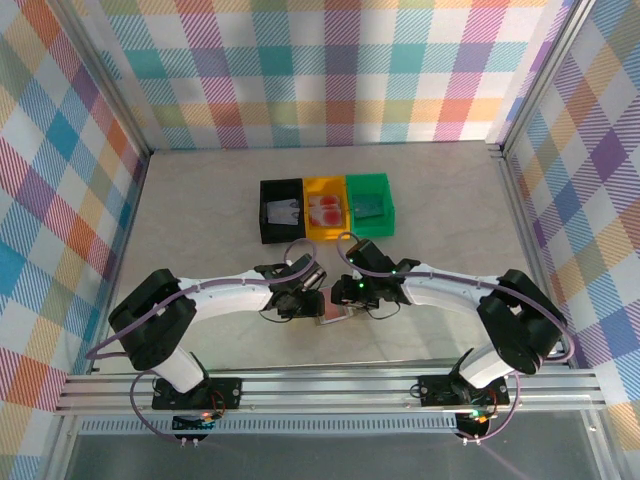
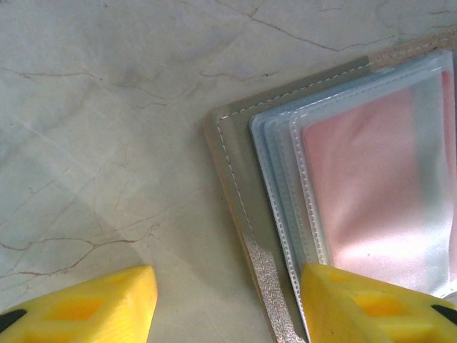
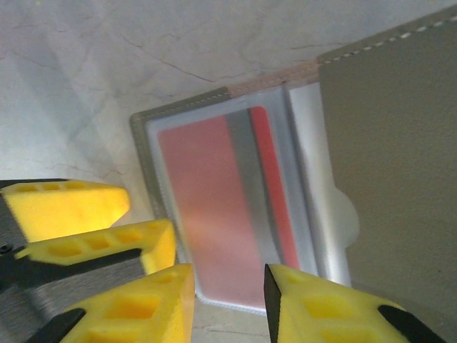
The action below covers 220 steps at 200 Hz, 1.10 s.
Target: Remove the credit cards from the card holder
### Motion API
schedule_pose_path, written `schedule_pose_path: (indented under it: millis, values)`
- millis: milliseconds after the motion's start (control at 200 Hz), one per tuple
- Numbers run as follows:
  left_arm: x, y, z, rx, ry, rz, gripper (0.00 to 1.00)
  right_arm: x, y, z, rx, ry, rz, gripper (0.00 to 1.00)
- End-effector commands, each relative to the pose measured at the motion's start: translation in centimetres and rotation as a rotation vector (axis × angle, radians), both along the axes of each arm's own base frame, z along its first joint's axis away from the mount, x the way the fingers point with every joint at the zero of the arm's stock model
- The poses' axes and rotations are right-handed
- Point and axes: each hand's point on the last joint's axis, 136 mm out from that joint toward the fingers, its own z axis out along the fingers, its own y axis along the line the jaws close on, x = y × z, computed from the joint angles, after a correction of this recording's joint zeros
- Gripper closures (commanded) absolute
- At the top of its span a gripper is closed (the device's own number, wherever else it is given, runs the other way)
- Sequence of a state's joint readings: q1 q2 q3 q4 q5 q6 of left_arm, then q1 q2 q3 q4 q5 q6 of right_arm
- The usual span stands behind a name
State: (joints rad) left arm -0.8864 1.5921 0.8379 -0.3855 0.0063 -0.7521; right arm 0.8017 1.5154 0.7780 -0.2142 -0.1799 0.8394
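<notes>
One red card [image 3: 207, 207] inside open card holder [image 3: 393, 143]

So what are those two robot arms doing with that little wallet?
Both arms are bent over the open card holder lying on the table. The left gripper is open, with one finger over the holder's edge, perhaps to keep it down. The right gripper has its jaws a little apart at the end of a clear sleeve with a red card inside. Further back, the black bin, yellow bin and green bin hold what look like cards.
</notes>
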Motion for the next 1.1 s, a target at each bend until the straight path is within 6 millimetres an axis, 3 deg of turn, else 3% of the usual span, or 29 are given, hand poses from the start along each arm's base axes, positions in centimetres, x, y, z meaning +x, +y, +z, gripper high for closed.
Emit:
schedule_pose_path:
  millis: [0, 355, 695, 1095]
  values:
    - [-1.3, 0.5, -1.8, 0.042, 0.049, 0.000, 0.44, 0.4, 0.1, 0.0, 0.011, -0.045, 0.002, 0.67]
    - [-2.1, 1.1, -3.9, 0.089, 0.096, 0.001, 0.44, 0.6, -0.7, -1.8, -0.056, -0.042, 0.000, 0.66]
    - [-2.8, 1.2, -5.2, 0.113, 0.115, -0.009, 0.44, 0.8, 0.2, -2.5, -0.030, -0.039, 0.023, 0.68]
    - [-2.9, 0.9, -5.8, 0.124, 0.122, -0.025, 0.44, 0.7, 0.0, -2.2, -0.011, -0.061, 0.022, 0.82]
